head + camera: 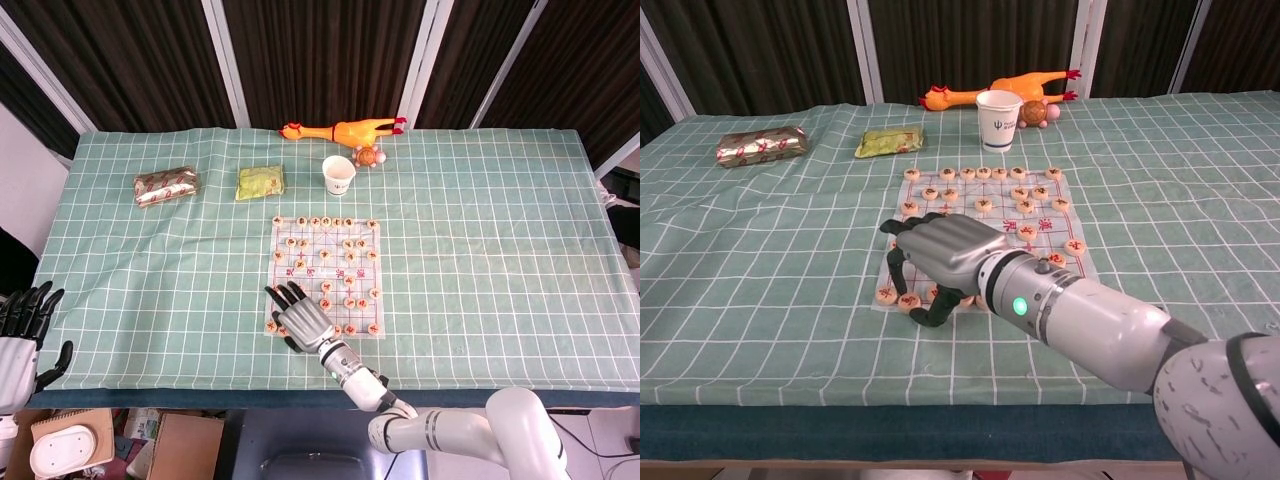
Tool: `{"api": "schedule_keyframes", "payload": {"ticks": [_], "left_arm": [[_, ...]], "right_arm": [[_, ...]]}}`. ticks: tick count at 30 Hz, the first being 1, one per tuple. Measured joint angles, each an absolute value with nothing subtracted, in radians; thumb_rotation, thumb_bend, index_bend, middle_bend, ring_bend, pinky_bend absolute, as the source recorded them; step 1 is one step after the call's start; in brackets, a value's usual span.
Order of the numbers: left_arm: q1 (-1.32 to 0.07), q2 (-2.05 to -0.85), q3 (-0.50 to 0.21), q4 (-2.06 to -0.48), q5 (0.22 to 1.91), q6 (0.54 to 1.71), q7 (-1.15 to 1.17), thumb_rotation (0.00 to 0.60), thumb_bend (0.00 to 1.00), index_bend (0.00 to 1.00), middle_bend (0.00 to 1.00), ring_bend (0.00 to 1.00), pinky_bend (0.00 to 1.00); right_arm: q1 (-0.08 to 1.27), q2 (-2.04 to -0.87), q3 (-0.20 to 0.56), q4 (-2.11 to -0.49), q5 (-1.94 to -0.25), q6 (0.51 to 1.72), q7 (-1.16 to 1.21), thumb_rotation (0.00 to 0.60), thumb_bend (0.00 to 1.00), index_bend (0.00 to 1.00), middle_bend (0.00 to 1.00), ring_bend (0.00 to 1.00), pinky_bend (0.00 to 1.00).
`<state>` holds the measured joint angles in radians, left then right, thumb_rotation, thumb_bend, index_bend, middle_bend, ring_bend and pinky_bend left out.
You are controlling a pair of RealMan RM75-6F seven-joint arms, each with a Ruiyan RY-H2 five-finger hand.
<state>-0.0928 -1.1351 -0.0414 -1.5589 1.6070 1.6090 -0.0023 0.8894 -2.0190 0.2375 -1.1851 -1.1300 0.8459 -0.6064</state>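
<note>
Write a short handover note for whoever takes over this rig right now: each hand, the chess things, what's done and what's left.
Right hand: palm down over the near left corner of the chess board, fingers curled among the near-row pieces; whether it grips one cannot be told.
Left hand: off the table's left edge, fingers spread, holding nothing.
Board lies mid-table, with round pieces spread across it. Behind it stand a paper cup and a rubber chicken.
Done: the right hand is at the near row.
Left: no piece is seen lifted yet; confirm the grip before moving.
</note>
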Motion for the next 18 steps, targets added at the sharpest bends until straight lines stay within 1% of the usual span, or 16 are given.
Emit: {"api": "schedule_keyframes", "payload": {"ticks": [6, 11, 18], "left_arm": [[-0.091, -1.133, -0.040, -1.562, 1.605, 1.605, -0.003, 0.600, 0.45, 0.00, 0.00, 0.00, 0.02], [-0.091, -1.134, -0.037, -1.566, 1.611, 1.604, 0.006, 0.600, 0.45, 0.00, 0.00, 0.00, 0.02], [-0.090, -1.134, -0.038, -1.567, 1.609, 1.601, 0.004, 0.600, 0.45, 0.00, 0.00, 0.00, 0.01]], "right_arm": [[0.881, -1.985, 0.237, -1.226, -1.152, 0.883, -0.577, 0.600, 0.50, 0.61, 0.06, 0.00, 0.00], [0.878, -1.960, 0.269, -1.243, -1.146, 0.908, -0.553, 0.600, 0.50, 0.61, 0.06, 0.00, 0.00], [0.904, -1.974, 0.303, -1.155, -1.105, 0.894, -0.542, 0.600, 0.50, 0.61, 0.07, 0.00, 0.00]]}}
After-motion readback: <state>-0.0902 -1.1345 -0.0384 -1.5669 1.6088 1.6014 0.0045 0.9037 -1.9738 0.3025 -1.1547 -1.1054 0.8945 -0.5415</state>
